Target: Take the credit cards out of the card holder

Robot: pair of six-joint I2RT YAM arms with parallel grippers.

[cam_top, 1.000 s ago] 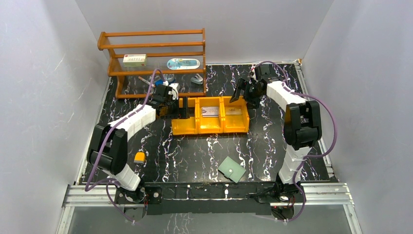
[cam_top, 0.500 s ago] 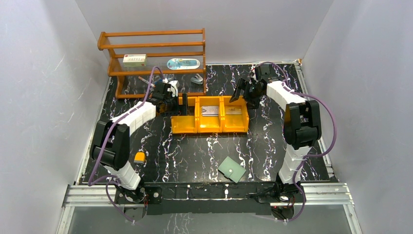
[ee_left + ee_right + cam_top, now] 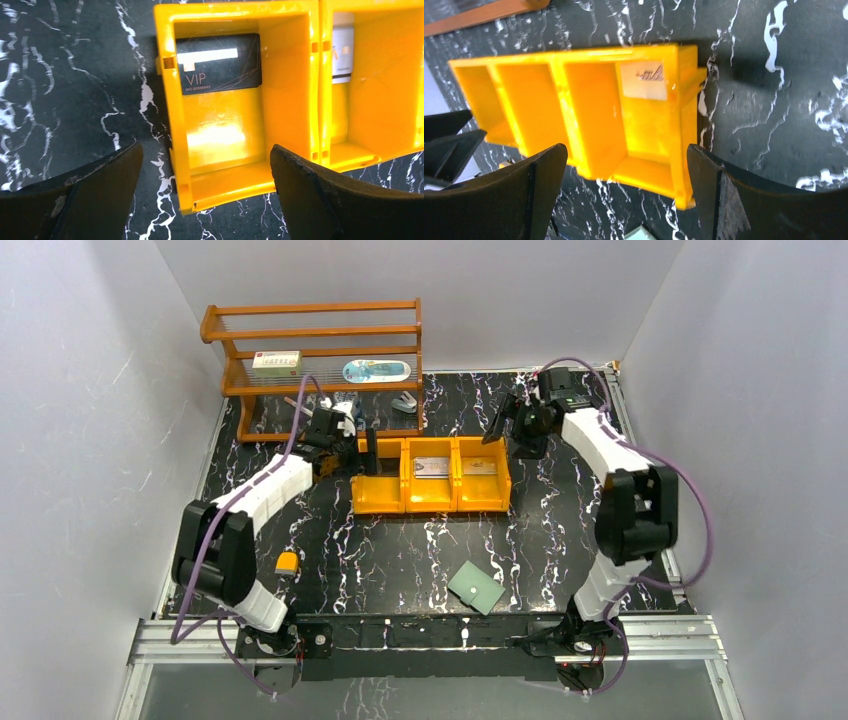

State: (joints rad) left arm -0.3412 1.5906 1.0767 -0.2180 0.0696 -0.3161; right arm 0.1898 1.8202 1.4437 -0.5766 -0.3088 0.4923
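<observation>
The muted-green card holder lies shut and flat on the table near the front, apart from both grippers; its corner shows in the right wrist view. A black VIP card lies in the orange tray's left compartment. A silver-grey card lies in the middle compartment. A tan card lies in the right compartment. My left gripper is open and empty above the tray's left end. My right gripper is open and empty above the tray's right end.
The orange three-compartment tray stands mid-table. Behind it stands a wooden rack holding a white box with red print and a blue oval item. A small yellow object sits at the front left.
My left gripper has lifted back from the tray's left compartment toward the rack. My right gripper has drawn back and right from the tray. Both stay open and empty.
</observation>
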